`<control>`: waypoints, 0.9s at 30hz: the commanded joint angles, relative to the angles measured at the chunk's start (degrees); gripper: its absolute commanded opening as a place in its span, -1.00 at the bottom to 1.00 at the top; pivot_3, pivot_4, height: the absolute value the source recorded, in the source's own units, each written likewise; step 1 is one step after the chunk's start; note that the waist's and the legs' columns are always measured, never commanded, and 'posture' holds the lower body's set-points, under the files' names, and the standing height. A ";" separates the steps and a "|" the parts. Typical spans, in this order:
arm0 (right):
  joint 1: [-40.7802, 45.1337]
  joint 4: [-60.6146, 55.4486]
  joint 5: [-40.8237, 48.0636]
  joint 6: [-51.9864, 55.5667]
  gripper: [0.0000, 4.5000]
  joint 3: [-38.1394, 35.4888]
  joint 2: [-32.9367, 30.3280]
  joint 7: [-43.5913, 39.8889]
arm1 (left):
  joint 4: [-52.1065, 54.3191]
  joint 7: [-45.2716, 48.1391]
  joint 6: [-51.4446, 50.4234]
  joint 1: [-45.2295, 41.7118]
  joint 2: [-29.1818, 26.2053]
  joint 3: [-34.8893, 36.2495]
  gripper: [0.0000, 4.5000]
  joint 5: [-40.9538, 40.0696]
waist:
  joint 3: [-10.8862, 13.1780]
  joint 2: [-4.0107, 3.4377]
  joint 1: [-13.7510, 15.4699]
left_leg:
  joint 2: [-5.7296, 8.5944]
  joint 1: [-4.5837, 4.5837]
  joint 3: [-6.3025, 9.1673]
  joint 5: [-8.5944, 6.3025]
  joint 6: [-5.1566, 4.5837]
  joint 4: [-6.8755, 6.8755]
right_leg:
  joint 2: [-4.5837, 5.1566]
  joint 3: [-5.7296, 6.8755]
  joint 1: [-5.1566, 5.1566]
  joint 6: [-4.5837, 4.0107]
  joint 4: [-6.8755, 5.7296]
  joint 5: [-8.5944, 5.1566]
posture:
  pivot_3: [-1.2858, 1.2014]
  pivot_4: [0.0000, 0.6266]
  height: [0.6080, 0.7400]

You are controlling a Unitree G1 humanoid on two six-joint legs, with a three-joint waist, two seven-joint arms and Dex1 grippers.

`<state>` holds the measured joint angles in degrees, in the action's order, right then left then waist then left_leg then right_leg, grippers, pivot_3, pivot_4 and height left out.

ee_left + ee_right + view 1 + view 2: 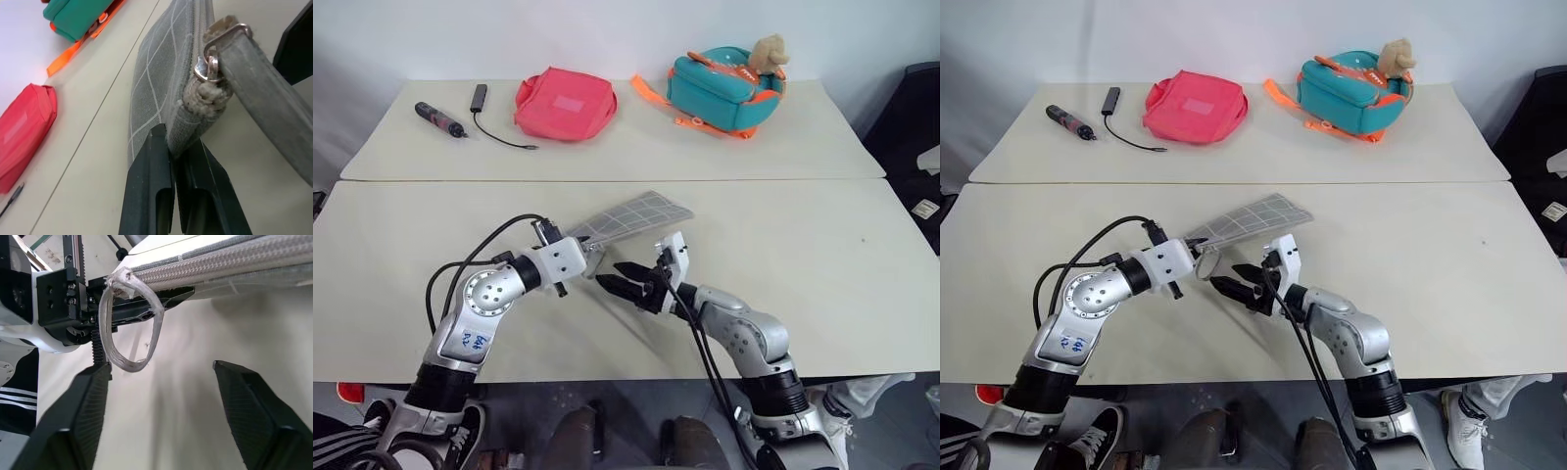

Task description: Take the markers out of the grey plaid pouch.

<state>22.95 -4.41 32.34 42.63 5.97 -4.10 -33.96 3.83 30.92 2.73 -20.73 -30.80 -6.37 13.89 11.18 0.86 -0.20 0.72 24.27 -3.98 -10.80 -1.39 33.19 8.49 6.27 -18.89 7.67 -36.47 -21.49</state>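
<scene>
Now left hand (590, 260) clamps grey plaid pouch (634, 216) aloft.

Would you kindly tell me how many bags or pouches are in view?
3: a grey plaid pouch gripped by the left end effector above the near table, plus a pink pouch and a teal bag on the far table. None seem hidden.

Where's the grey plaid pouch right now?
In the head views the grey plaid pouch hangs above the near table's middle, one end pinched by the left gripper, the open right gripper just beside it.
</scene>
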 commanded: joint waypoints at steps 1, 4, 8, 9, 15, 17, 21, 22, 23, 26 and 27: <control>0.97 -0.52 1.65 0.11 0.46 -0.65 2.54 1.57 | 2.44 -0.26 2.50 -0.93 -0.75 -0.61 -1.00 0.79 | 0.00 0.00 -0.02 | 0.00 0.00 0.00 0.00 0.00 -0.01 | 0.00 0.00 -0.01 0.00 0.00 0.00 | 0.03 -0.52 1.00; 1.55 0.17 2.09 0.52 0.46 -0.70 4.14 2.23 | 2.74 -0.42 2.56 -0.80 -0.46 -1.07 -1.00 0.82 | 0.00 0.00 -0.05 | 0.00 0.00 0.00 -0.01 0.01 -0.02 | 0.00 -0.01 -0.01 0.00 -0.02 0.00 | 0.03 -0.52 1.00; 2.32 0.47 2.94 1.02 0.39 -0.95 5.02 1.98 | 3.01 -0.67 2.37 -0.72 -0.21 -1.33 -1.00 0.99 | 0.00 0.00 -0.05 | 0.00 0.00 0.00 -0.02 0.04 -0.03 | -0.01 -0.01 -0.01 0.00 -0.03 0.00 | 0.03 -0.52 1.00; 2.34 0.62 2.81 0.93 0.30 -0.88 5.02 1.94 | 3.10 -0.74 2.34 -0.65 -0.15 -1.37 -1.00 1.06 | 0.00 0.00 -0.06 | 0.00 0.00 0.00 -0.02 0.04 -0.03 | -0.01 -0.01 -0.01 0.00 -0.02 0.00 | 0.03 -0.52 1.00; 2.18 0.69 3.46 1.24 -0.58 -0.92 4.45 0.76 | 3.67 -1.02 2.11 -0.23 0.11 -1.18 -1.00 1.29 | 0.00 0.00 -0.05 | 0.00 0.00 -0.01 -0.03 0.05 -0.02 | 0.00 -0.02 -0.01 0.00 -0.02 0.00 | 0.03 -0.52 1.00; 2.07 0.74 3.38 1.13 -0.90 -1.23 4.33 1.02 | 3.74 -0.99 2.02 -0.18 0.12 -1.04 -1.00 1.34 | 0.00 0.00 -0.05 | 0.00 0.00 -0.01 -0.03 0.04 -0.02 | 0.00 -0.01 -0.01 0.00 -0.02 0.00 | 0.03 -0.52 1.00; 1.29 0.23 3.38 0.96 -0.98 -1.62 2.77 0.20 | 3.78 -1.03 2.08 -0.07 0.07 -0.77 -1.00 1.38 | 0.00 0.00 -0.04 | 0.00 0.00 -0.01 -0.03 0.04 -0.02 | 0.00 -0.02 -0.01 0.00 -0.02 0.00 | 0.03 -0.52 1.00; 0.98 -0.11 3.40 1.05 -0.98 -1.64 2.27 0.00 | 3.80 -0.98 2.13 -0.01 0.01 -0.71 -1.00 1.34 | 0.00 0.00 -0.01 | 0.00 0.00 -0.01 -0.03 0.04 -0.02 | 0.00 -0.01 -0.01 0.00 -0.01 0.00 | 0.03 -0.52 1.00; 0.57 -0.75 3.68 1.43 -0.98 -1.76 1.50 -0.38 | 3.68 -0.84 2.42 0.12 -0.30 -0.50 -1.00 1.22 | 0.00 0.00 -0.01 | 0.00 0.00 -0.01 -0.03 0.04 -0.02 | 0.00 -0.01 -0.01 0.00 -0.01 0.00 | 0.03 -0.52 1.00; -0.12 -2.07 4.25 2.20 -0.98 -2.35 -0.83 -1.17 | 2.94 -0.45 3.77 0.53 -1.61 0.28 -1.00 0.87 | 0.00 0.00 -0.03 | 0.00 0.00 -0.01 -0.03 0.04 -0.02 | 0.00 -0.02 -0.01 0.00 0.01 0.00 | 0.03 -0.52 1.00; -0.17 -2.39 4.31 2.33 -0.98 -2.66 -1.82 -1.44 | 2.58 -0.27 4.43 0.71 -2.23 0.58 -1.00 0.61 | 0.00 0.00 -0.05 | 0.00 0.00 -0.01 -0.03 0.04 -0.03 | 0.00 -0.02 -0.01 0.00 0.03 0.00 | 0.03 -0.52 1.00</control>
<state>22.88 -3.89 35.28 44.92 4.24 -5.19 -34.24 4.62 30.79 5.42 -20.13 -32.20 -7.72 15.37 11.18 0.86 -0.25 0.72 24.27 -3.99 -10.83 -1.35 33.17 8.49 6.25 -18.90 7.67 -36.44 -21.49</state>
